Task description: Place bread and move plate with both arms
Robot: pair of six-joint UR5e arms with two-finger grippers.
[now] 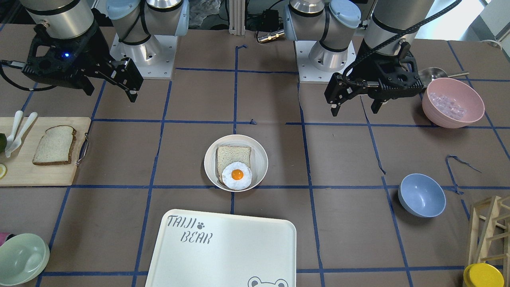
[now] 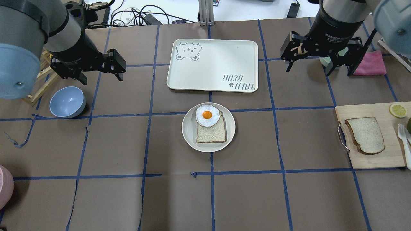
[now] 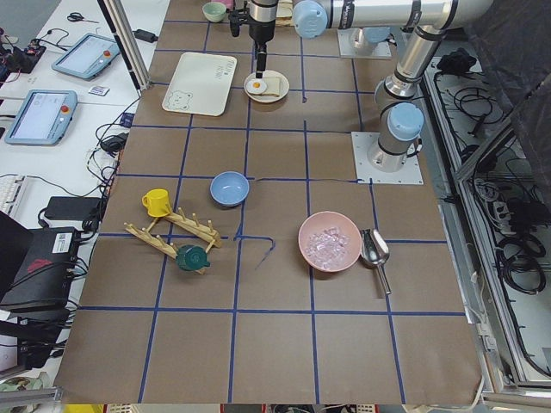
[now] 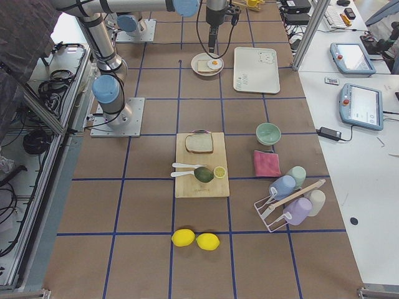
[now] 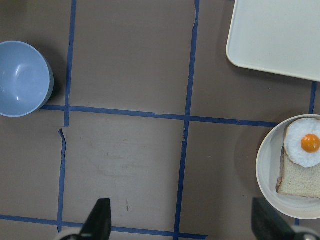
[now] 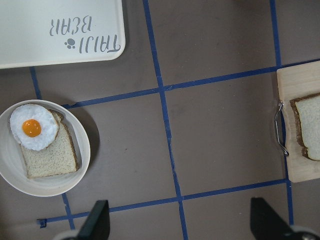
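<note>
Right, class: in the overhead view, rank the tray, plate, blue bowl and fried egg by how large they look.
Largest to smallest:
1. tray
2. plate
3. blue bowl
4. fried egg
No two look alike in size.

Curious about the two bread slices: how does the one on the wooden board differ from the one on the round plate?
The dark-crusted, dome-topped bread lies bare on the wooden board; the squarer, paler-crusted slice lies in the cream plate, a fried egg overlapping it. Both are light, speckled, lying flat.

Bear tray, blue bowl, cutting board
</note>
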